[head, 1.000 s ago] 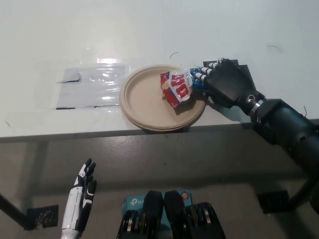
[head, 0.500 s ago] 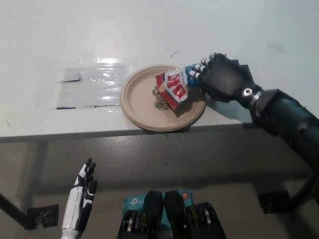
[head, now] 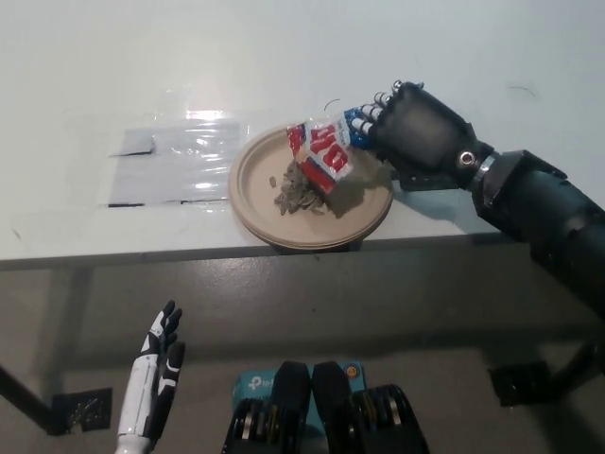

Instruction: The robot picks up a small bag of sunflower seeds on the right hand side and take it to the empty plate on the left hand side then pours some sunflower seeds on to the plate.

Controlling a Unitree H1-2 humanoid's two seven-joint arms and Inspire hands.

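My black right hand (head: 416, 132) is shut on a small red, white and blue bag of sunflower seeds (head: 323, 152), held tilted mouth-down over the tan paper plate (head: 255, 189). A pile of grey-brown sunflower seeds (head: 301, 195) lies on the plate under the bag's low end. The plate sits near the white table's front edge. My white left hand (head: 157, 374) hangs below the table at the lower left, open and holding nothing.
A clear plastic sheet (head: 175, 165) with dark tape marks lies on the table left of the plate. The table's front edge (head: 142, 255) runs just below the plate. A dark mat (head: 463, 128) lies under my right hand.
The right hand has lifted and tipped the bag further leftward. Seeds have spilled out, growing from a few to a clear pile on the plate. The left hand has stayed still.
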